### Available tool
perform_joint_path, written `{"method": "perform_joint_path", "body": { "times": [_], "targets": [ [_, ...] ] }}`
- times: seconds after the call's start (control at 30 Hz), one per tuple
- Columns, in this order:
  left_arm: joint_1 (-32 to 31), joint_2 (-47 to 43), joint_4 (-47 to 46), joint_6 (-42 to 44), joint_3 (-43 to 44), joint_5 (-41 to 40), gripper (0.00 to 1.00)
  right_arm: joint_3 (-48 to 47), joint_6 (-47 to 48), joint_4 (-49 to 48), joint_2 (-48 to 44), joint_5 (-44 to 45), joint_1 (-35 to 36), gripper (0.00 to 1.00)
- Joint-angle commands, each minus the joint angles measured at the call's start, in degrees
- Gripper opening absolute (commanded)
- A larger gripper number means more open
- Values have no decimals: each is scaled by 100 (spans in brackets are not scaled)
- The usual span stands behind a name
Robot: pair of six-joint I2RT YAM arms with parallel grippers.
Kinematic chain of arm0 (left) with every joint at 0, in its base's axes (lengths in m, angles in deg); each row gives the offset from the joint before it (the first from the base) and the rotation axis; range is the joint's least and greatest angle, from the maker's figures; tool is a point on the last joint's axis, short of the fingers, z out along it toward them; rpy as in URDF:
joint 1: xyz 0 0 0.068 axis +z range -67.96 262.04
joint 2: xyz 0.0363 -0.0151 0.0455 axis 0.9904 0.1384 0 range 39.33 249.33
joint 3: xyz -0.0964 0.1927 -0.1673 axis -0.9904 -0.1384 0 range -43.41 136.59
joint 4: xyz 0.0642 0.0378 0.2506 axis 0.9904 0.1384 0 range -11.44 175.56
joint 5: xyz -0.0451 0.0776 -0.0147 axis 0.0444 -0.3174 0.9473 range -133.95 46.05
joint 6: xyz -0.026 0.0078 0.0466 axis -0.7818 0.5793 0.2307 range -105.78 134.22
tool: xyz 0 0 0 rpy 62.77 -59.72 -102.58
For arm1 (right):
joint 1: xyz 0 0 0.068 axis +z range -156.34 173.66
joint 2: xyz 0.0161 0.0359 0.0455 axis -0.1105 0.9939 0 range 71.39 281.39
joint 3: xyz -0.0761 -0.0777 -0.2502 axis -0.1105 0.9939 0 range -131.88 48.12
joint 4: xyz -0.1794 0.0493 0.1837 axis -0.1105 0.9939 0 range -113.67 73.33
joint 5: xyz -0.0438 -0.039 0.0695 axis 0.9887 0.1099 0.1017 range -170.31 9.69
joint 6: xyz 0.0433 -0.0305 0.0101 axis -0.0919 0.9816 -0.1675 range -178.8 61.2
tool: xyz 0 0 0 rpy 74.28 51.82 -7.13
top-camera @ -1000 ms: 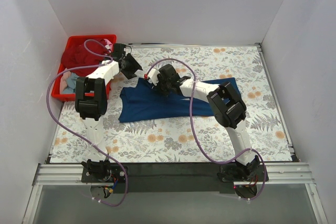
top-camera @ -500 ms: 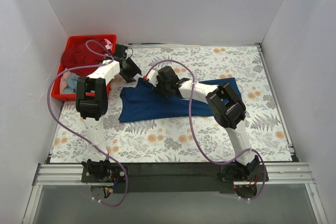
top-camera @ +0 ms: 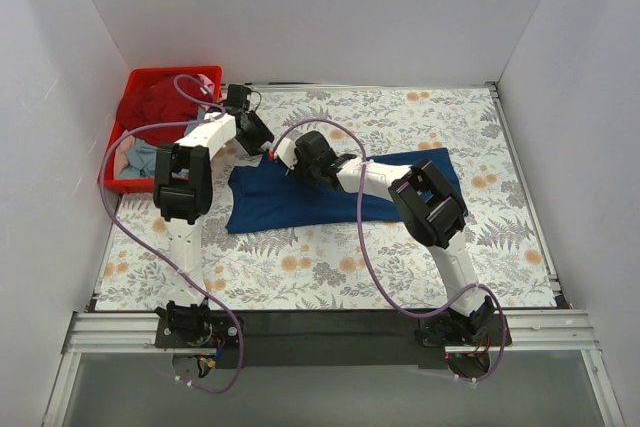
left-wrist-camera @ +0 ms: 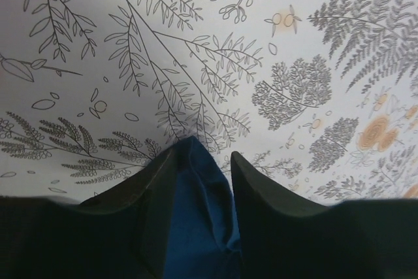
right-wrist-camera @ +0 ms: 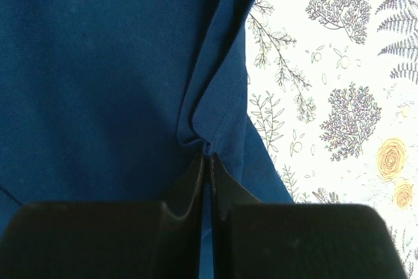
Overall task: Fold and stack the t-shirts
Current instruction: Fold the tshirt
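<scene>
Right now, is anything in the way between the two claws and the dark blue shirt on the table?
Nothing visible does. The right gripper is pinched shut on a fold of the navy t-shirt, and the left gripper stands open astride a corner of the same shirt, with cloth already between its jaws.

The table [top-camera: 400, 257] is covered with a pale cloth printed with grey ferns, leafy twigs and small orange flowers; both wrist views show the same print from close. Plain white walls stand on three sides of it: a back wall [top-camera: 320, 17], a left wall [top-camera: 45, 147] and a right wall [top-camera: 585, 97]. Along the near edge runs a black strip [top-camera: 330, 320], then an aluminium rail [top-camera: 330, 339], with a grey surface [top-camera: 330, 392] below. A red plastic crate [top-camera: 150, 72] sits in the far left corner. The light is soft and even.
</scene>
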Motion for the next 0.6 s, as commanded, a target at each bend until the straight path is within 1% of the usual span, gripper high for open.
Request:
{"method": "perform_joint_path", "body": {
  "times": [0.0,0.07,0.27,0.33,0.37,0.4,0.43,0.5,0.53,0.57],
  "targets": [
    [-33,3,149,-26,176,-108,36,84,105,-183,-77,124,58,7],
    [-33,29,184,-17,210,-108,35,101,114,-201,-77,159,67,7],
    [-50,4,280,45,184,-169,35,119,141,-227,-77,256,102,7],
    [-50,-14,289,80,158,-187,33,110,150,-236,-77,273,102,7],
    [-59,-32,298,88,149,-195,30,110,150,-245,-77,273,102,7],
    [-50,-23,298,89,149,-204,25,110,150,-245,-86,282,102,7],
    [-50,-32,324,115,158,-213,16,110,150,-253,-86,291,111,7],
    [-50,-49,324,124,158,-222,7,110,150,-262,-103,309,120,7],
    [-59,-58,333,132,175,-222,0,119,141,-271,-121,309,120,7],
    [-50,-76,333,141,193,-239,0,119,150,-271,-130,317,111,7]
  ]
}}
